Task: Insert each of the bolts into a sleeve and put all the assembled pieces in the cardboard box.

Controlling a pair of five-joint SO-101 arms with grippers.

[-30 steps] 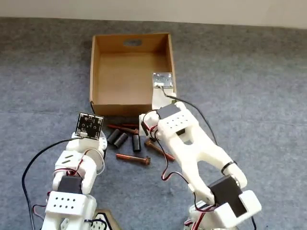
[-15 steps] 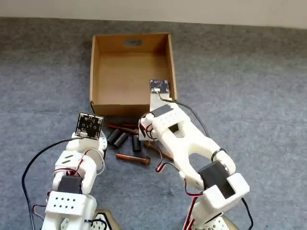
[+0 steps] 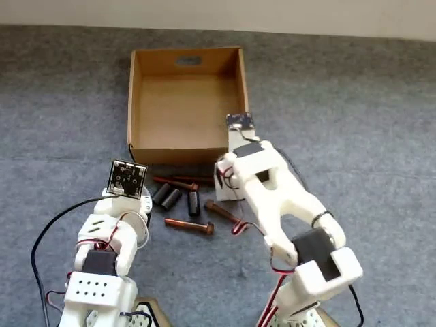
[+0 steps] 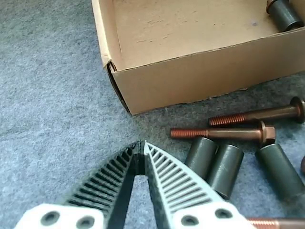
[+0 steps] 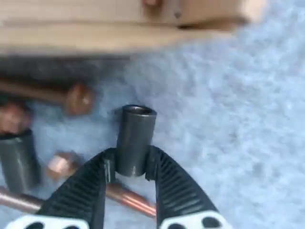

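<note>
Partly | cardboard box cut off | right end effector grips sleeve

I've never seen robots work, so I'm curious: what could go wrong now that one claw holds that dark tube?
The right gripper pinches the sleeve only by one end, so it might tilt or slip out. Loose bolts and other sleeves lie crowded by the cardboard box; the gripper could knock them apart, making them harder to grab.
</note>
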